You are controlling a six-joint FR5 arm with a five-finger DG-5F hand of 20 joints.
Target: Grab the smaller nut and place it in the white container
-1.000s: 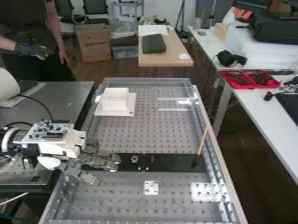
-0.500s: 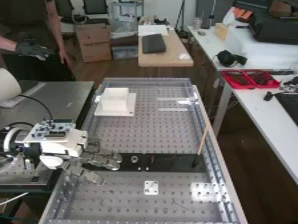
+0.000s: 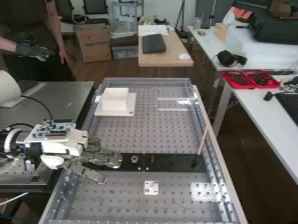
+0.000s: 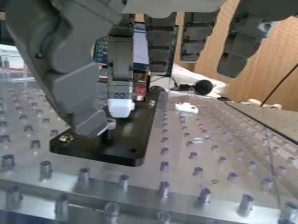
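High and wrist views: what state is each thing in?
Hand: open, fingers fairly straight.
Black plate: lying flat.
Small round metal piece: on the plate.
White box: upright on its base.
Small white square: lying flat.
Red tray: open, things inside.

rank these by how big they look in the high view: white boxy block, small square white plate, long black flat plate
1. long black flat plate
2. white boxy block
3. small square white plate

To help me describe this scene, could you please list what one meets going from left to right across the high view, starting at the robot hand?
Robot hand, small round metal part, small white plate, thin stick, red tray.
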